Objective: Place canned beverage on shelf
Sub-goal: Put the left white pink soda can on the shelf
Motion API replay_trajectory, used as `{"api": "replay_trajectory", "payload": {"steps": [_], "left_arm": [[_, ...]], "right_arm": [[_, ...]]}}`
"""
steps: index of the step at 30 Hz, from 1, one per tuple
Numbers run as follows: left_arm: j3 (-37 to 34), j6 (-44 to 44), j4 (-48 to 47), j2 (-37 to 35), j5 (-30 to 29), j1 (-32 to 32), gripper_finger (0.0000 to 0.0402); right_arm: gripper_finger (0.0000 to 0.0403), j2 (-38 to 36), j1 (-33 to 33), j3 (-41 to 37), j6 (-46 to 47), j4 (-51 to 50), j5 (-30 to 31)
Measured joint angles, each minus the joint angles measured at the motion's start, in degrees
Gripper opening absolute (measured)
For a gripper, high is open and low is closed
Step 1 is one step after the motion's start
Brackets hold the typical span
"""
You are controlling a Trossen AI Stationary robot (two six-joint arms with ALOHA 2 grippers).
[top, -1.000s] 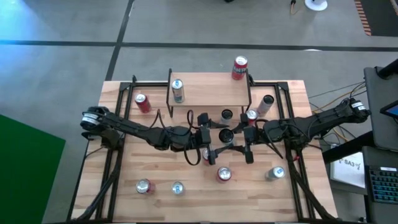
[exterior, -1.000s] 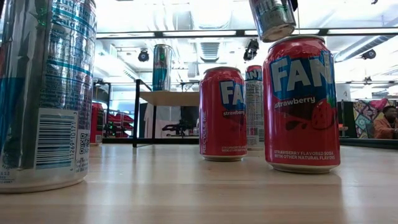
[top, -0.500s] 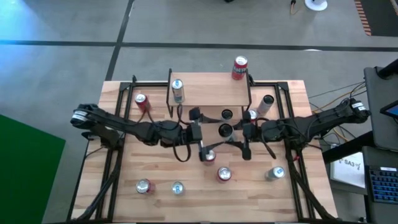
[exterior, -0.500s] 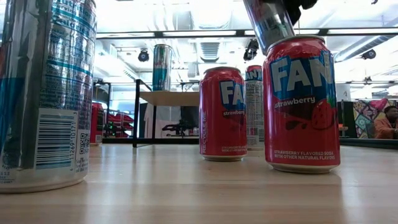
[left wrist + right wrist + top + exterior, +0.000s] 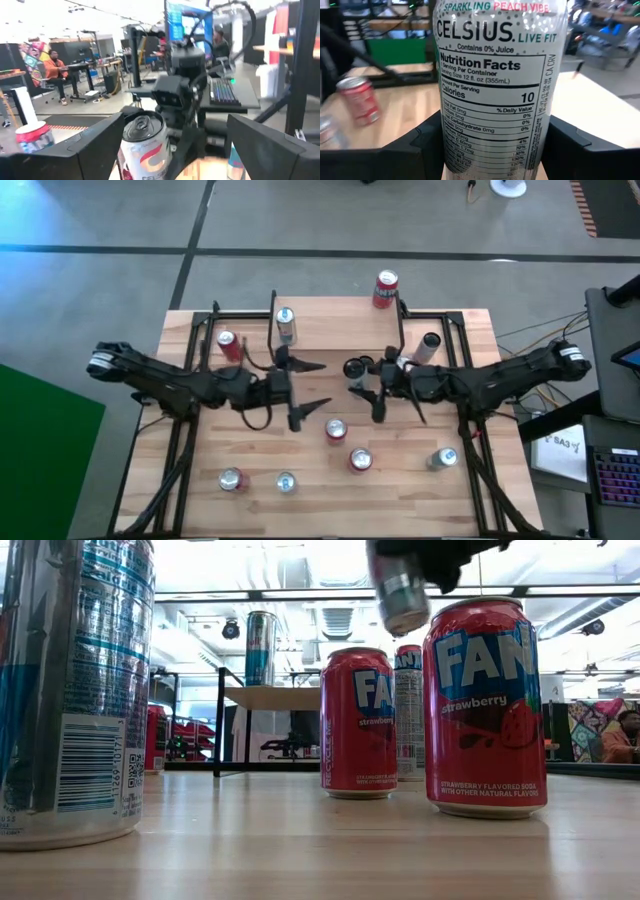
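My right gripper [image 5: 362,380] is shut on a white Celsius can [image 5: 492,75] and holds it in the air near the table's middle, in front of the shelf [image 5: 340,330]. The can shows at the top of the low view [image 5: 400,590]. The shelf is a low wooden riser on black legs; a blue-silver can [image 5: 285,325] stands on its left end and a red can [image 5: 385,288] by its far right corner. My left gripper [image 5: 305,388] is open, left of the held can and apart from it [image 5: 145,145]. My right gripper pinches the can's round side wall [image 5: 445,145] between its two fingers [image 5: 422,142], one on each side of the body. The fingers come in about level from the table's right. The can is lifted clear of the table and stands nearly upright, a little tilted.
Loose cans stand on the slatted table: two red Fanta cans [image 5: 336,430] [image 5: 360,461] near the middle, others at the near edge [image 5: 232,478] [image 5: 286,482] [image 5: 440,460], a red one [image 5: 228,345] left of the shelf, a silver one [image 5: 428,345] right of it.
My left gripper has drawn back from the can toward the table's left edge, rising a little, and has stayed open. My right gripper has swung the held can toward the table's left and far side, turning as it went.
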Motion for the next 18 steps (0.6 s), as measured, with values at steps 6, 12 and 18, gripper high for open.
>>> {"api": "replay_trajectory", "payload": {"steps": [6,12,18], "left_arm": [[-7.7,-1.45,6.33,-6.68,-1.88,0.0,0.0339],[-14.25,-3.3,11.08,-12.41,-1.96,0.02,0.0339],[-18.24,-3.7,14.02,-15.53,-2.06,0.02,0.0339]], "right_arm": [[0.0232,6.77,-3.64,-0.02,-1.35,12.27,1.11],[0.0232,10.51,-7.68,-0.02,-0.71,19.95,4.94],[0.0232,12.52,-11.61,-0.02,2.07,23.45,7.12]]}}
